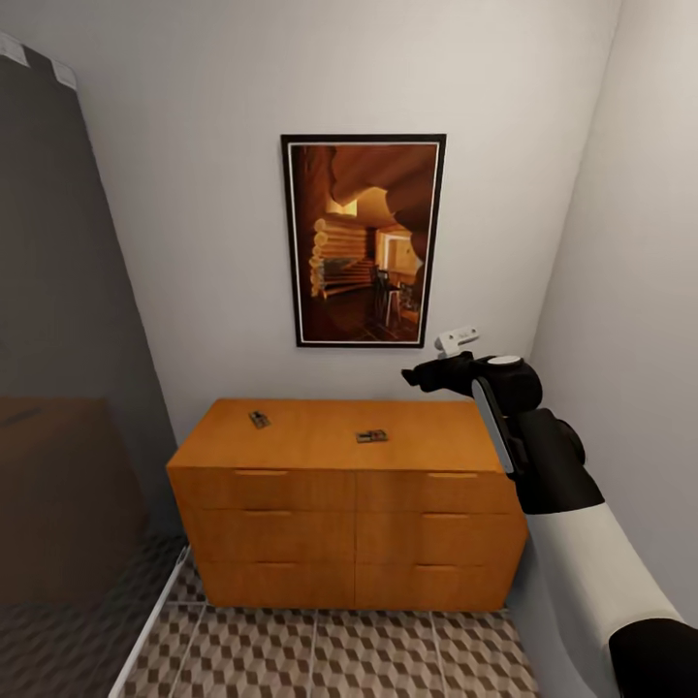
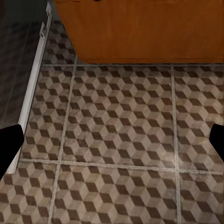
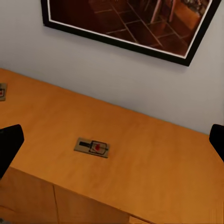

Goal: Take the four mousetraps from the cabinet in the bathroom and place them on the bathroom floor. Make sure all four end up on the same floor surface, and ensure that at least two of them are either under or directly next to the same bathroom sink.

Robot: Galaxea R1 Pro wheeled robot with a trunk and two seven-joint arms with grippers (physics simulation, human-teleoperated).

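Two mousetraps lie flat on top of the orange-brown cabinet (image 1: pixel 330 475): one mousetrap (image 1: pixel 259 419) toward its left, another mousetrap (image 1: pixel 371 436) near the middle. My right gripper (image 1: pixel 427 376) hovers above the cabinet's right end, apart from both. In the right wrist view the nearer mousetrap (image 3: pixel 93 147) shows its red spot and wire, and the far one (image 3: pixel 2 91) sits at the picture's edge. The right gripper (image 3: pixel 113 140) is open and holds nothing. My left gripper (image 2: pixel 112 140) is open over the cube-patterned bathroom floor (image 2: pixel 121 121), just in front of the cabinet's front (image 2: pixel 140 28).
A dark-framed picture (image 1: pixel 364 240) hangs on the wall above the cabinet. A dark panel (image 1: pixel 58 291) with a white floor rail (image 2: pixel 35 79) runs along the left. The right wall (image 1: pixel 630 242) stands close beside my right arm. Patterned tiles (image 1: pixel 339 654) lie before the cabinet.
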